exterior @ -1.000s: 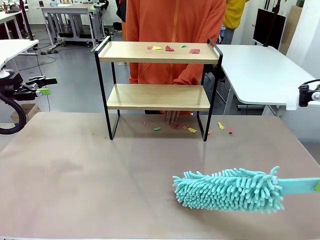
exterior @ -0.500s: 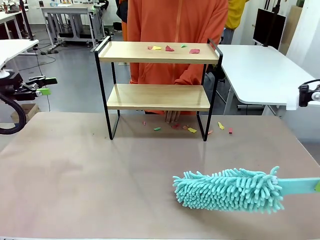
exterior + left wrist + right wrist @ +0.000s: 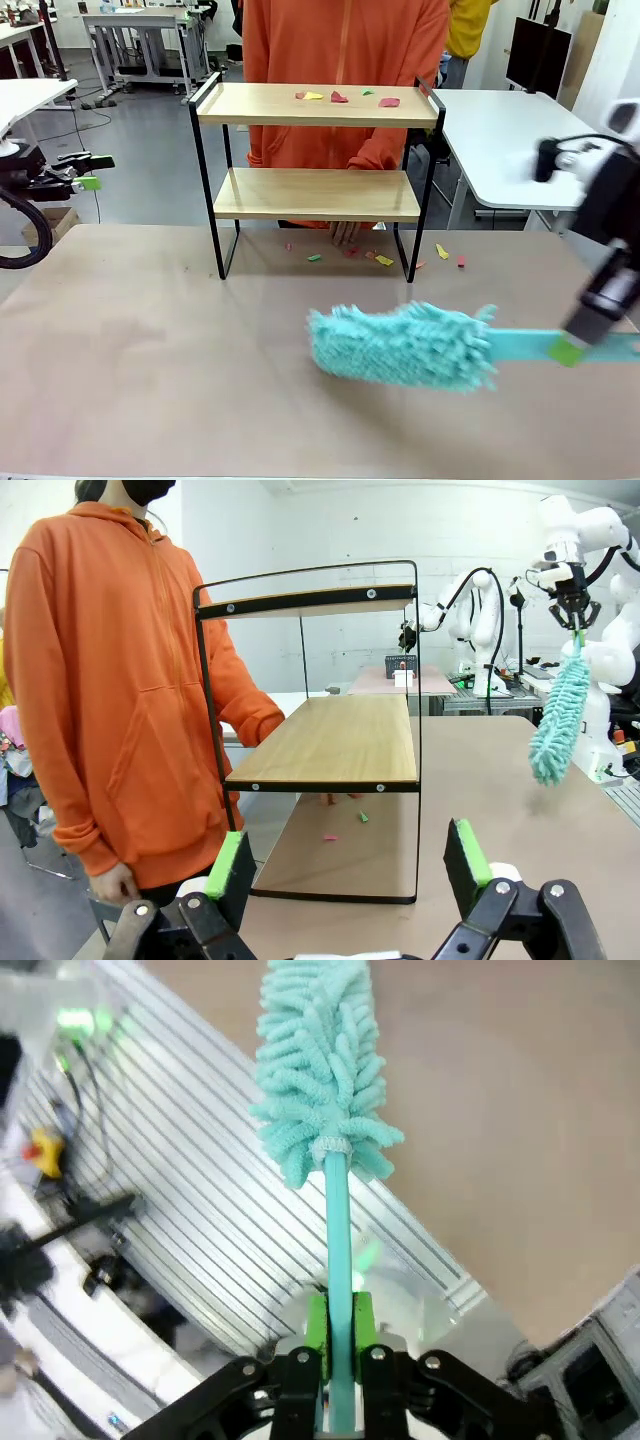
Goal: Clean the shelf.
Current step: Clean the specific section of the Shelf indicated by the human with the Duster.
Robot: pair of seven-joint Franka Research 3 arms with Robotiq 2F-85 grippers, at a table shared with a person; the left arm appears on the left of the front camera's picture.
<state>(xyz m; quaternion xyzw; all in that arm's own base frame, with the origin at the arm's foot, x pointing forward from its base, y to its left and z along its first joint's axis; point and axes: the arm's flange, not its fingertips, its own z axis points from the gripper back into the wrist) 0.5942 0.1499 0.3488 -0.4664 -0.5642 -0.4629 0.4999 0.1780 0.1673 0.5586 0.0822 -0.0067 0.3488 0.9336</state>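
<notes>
shelf (image 3: 315, 195) | two wood tiers, black frame | upright | scraps (image 3: 338, 97) on top

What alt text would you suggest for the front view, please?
The right end effector grips the handle of a fluffy teal microfibre duster over the brown table. Behind stands a two-tier wooden shelf with black metal frame, coloured scraps on its top board.

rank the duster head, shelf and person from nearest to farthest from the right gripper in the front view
1. teal duster head, just left of the right gripper
2. shelf, farther across the table
3. person, standing behind the shelf
</notes>
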